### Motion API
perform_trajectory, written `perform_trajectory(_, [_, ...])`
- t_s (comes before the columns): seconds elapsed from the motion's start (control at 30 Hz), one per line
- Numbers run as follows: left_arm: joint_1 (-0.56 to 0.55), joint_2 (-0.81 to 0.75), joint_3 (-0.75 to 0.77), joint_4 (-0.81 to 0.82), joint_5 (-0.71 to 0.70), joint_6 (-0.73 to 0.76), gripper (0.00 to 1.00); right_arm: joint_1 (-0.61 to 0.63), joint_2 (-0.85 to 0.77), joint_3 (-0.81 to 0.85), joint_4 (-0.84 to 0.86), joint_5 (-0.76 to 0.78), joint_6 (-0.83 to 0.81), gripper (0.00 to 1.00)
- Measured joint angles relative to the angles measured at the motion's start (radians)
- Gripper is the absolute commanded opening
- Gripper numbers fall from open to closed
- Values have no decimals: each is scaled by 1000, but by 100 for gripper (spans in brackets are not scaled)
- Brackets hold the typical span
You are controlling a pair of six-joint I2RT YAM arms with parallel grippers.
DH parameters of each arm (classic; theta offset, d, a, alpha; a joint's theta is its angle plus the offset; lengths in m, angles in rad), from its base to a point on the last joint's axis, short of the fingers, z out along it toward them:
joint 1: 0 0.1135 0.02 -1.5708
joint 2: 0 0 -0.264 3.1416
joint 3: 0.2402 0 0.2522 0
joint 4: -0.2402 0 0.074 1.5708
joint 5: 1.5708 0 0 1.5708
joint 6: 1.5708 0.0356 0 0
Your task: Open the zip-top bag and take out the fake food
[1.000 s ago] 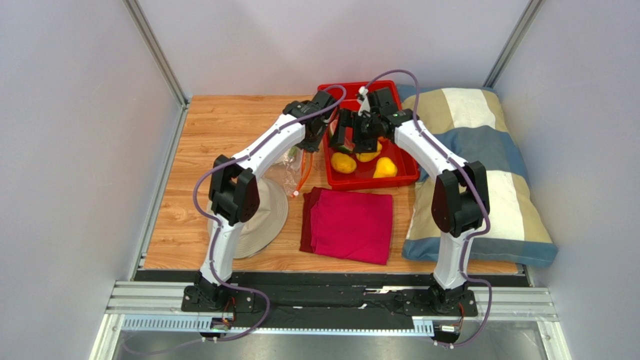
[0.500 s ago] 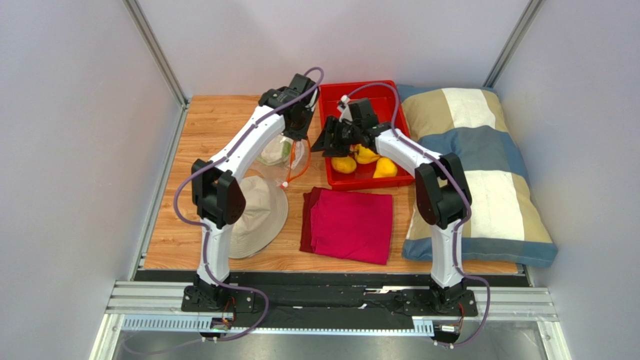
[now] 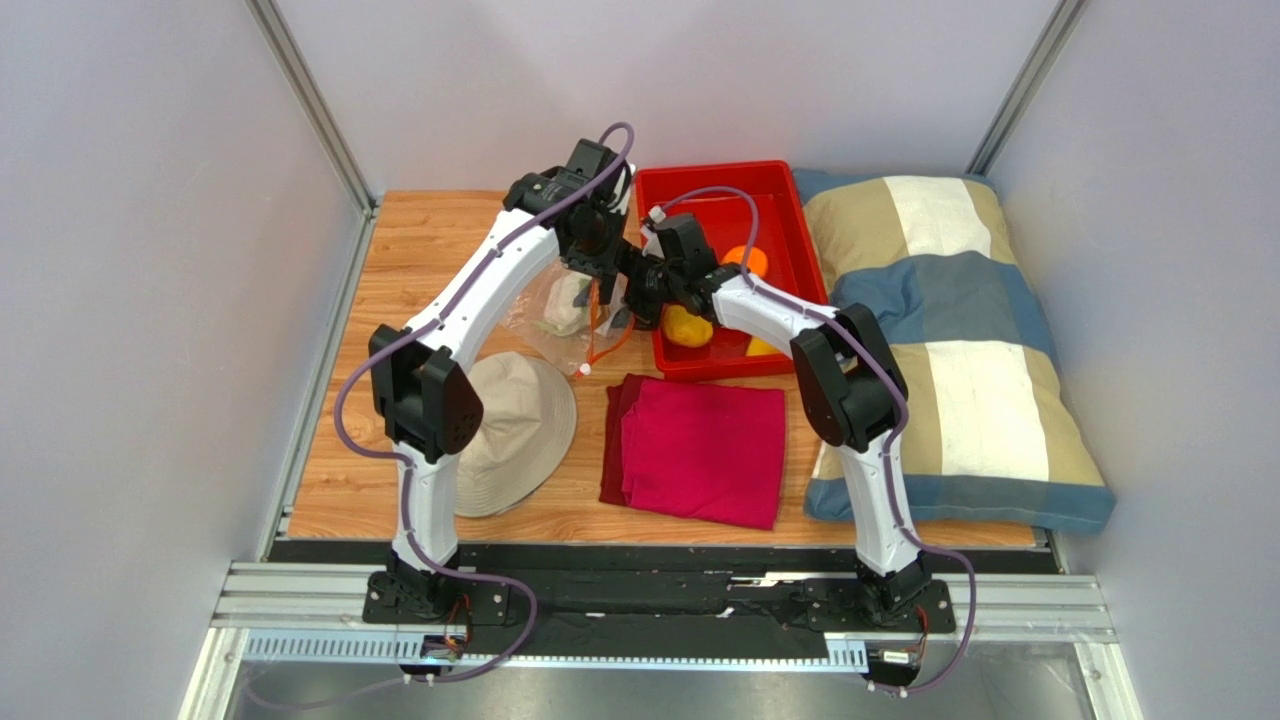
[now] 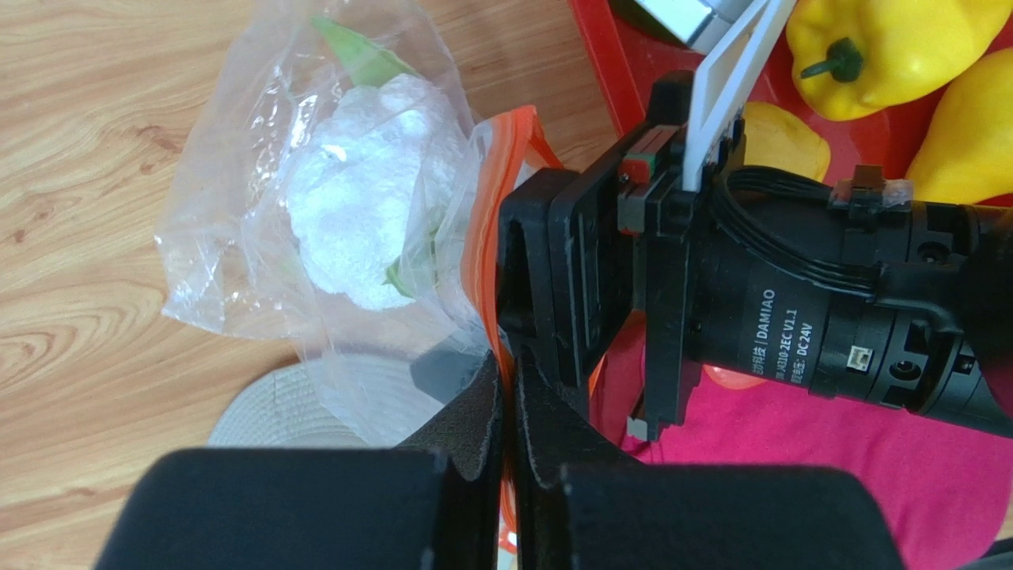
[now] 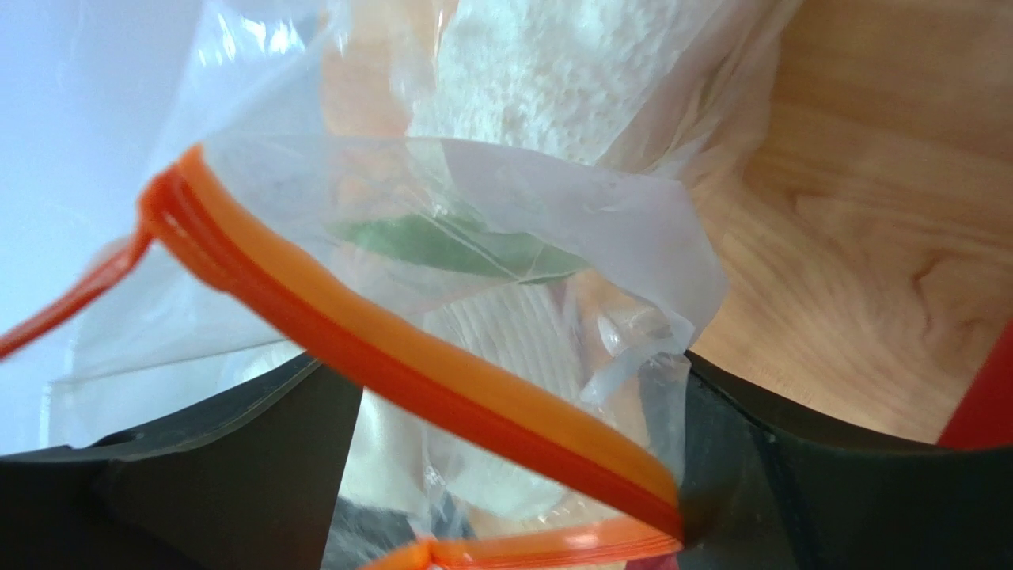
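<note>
We show the left gripper [image 4: 509, 368] pinched shut on the rim of the zip-top bag [image 4: 256, 255], its cauliflower [image 4: 357, 196] at eight o'clock. The right gripper [image 5: 511, 463] gapes wide around the orange zip strip [image 5: 392, 368], at nine o'clock of the red tray [image 3: 781, 188].

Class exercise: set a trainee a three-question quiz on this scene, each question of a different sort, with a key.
1. True or false: the cauliflower is already out of the zip-top bag.
2. The right gripper is: A open, straddling the bag's orange zip strip; B shut tight on nothing; C out of every view.
3. Fill in: the yellow pepper lies in the red ____.
Key: 1 false; 2 A; 3 tray.
</note>
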Motion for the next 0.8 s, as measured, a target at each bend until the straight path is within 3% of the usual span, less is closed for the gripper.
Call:
perform_trajectory(0.1, [5,0,0,1,5,-5,0,0,0,0,28,31,35,84])
perform_trajectory(0.23, [13,-1,-8,11,26,-6,0,-1,14,2,54,31,66,59])
perform_trajectory(0.3, [20,-3,-26,17,40,-5,0,-2,36,10,62,23,81,61])
perform_trajectory(0.33, [24,-3,-37,19,50,-5,0,-2,46,16,62,20,84,71])
perform_trajectory(0.4, [29,-3,-49,20,64,-3,0,-3,53,18,35,24,76,78])
perform_trajectory(0.53, [41,-4,-57,28,77,-3,0,1,-1,-3,-44,61,-14,82])
perform_trajectory(0.7, [53,-5,-64,45,90,-12,0,-8,-120,-49,-178,97,-132,77])
perform_trajectory(0.8, [58,-5,-64,53,94,-16,0,-14,-178,-69,-221,101,-166,62])
